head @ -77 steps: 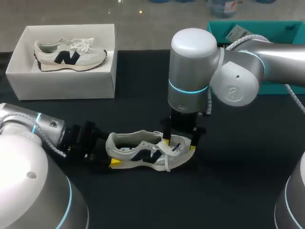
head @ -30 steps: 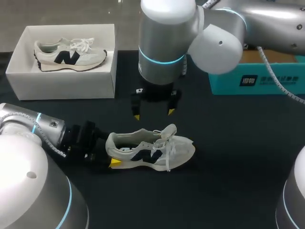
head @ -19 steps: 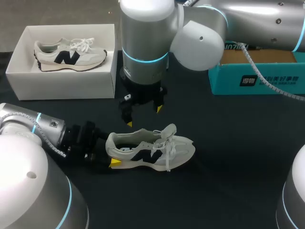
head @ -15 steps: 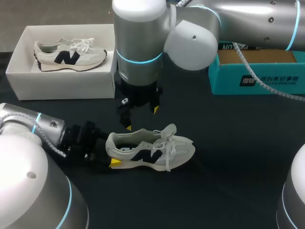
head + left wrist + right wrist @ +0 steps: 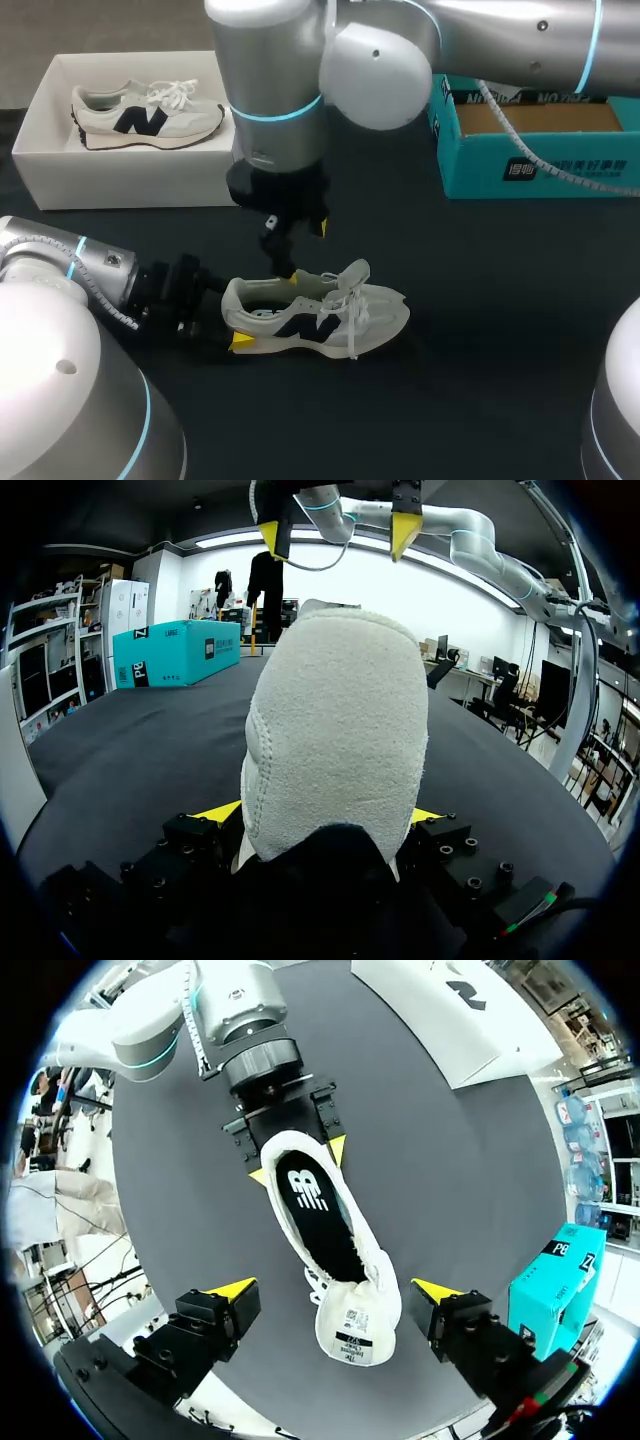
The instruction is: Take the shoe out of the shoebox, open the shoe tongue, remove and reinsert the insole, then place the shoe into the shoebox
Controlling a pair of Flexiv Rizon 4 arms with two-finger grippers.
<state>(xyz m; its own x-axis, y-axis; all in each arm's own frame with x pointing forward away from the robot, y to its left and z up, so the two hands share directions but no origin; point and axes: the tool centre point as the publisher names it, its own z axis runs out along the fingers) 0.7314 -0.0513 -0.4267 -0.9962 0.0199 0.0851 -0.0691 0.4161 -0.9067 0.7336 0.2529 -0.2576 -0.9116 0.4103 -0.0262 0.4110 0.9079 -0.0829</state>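
A white sneaker with a dark side logo lies on its sole on the black table, toe to the right. My left gripper comes in low from the left and is shut on its heel, one yellow tip on each side. The tongue is folded forward over the laces, so the dark insole shows inside. My right gripper hangs open just above the shoe's opening, pointing down, with nothing between its fingers. The white shoebox stands at the far left.
A second, matching sneaker lies inside the white shoebox. An open teal box stands at the far right. My right arm's thick links stretch across the middle of the table above the shoe.
My right gripper left the tongue and rose, then swung left, turned and came down over the shoe's opening. The tongue now stays folded forward. The left arm and the shoe have not moved.
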